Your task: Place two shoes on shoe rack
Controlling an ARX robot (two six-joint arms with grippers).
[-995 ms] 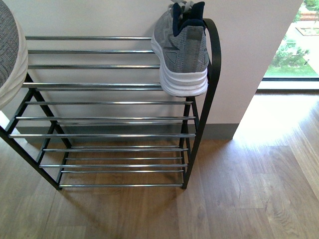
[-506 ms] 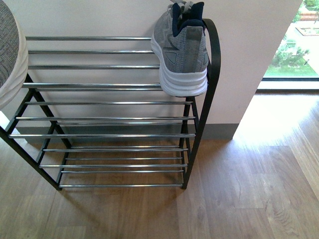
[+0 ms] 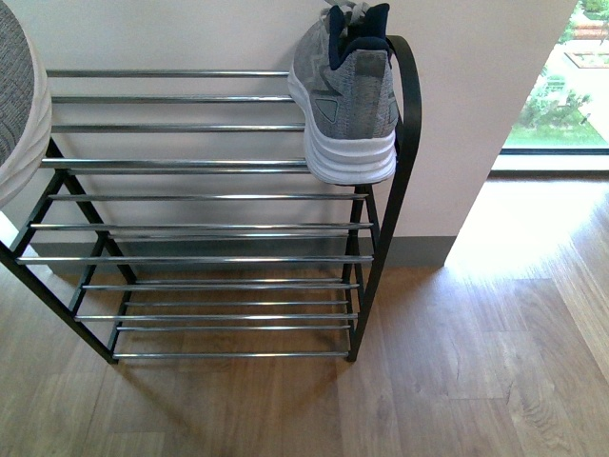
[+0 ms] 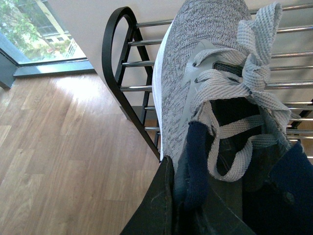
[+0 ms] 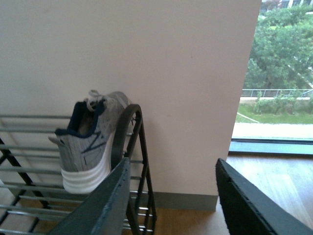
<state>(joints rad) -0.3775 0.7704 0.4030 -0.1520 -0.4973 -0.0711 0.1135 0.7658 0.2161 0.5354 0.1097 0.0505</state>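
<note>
Your front camera sits high and tilts down at the shoe rack [image 3: 205, 226], close enough that the rack's left end runs off the frame, with the floor [image 3: 476, 362] below. Your right wrist camera sits lower and looks about level at the wall [image 5: 186, 73] past the rack's right end, between the two fingers of the right tool [image 5: 171, 164]. Both views share the racked sneaker [image 3: 347, 105] and the window [image 3: 571, 86]. Your left wrist camera looks from very close along the held sneaker [image 4: 190, 73]. Beyond it are a rounded rack end and floor. A matching grey shoe fills the front view's left edge.
</note>
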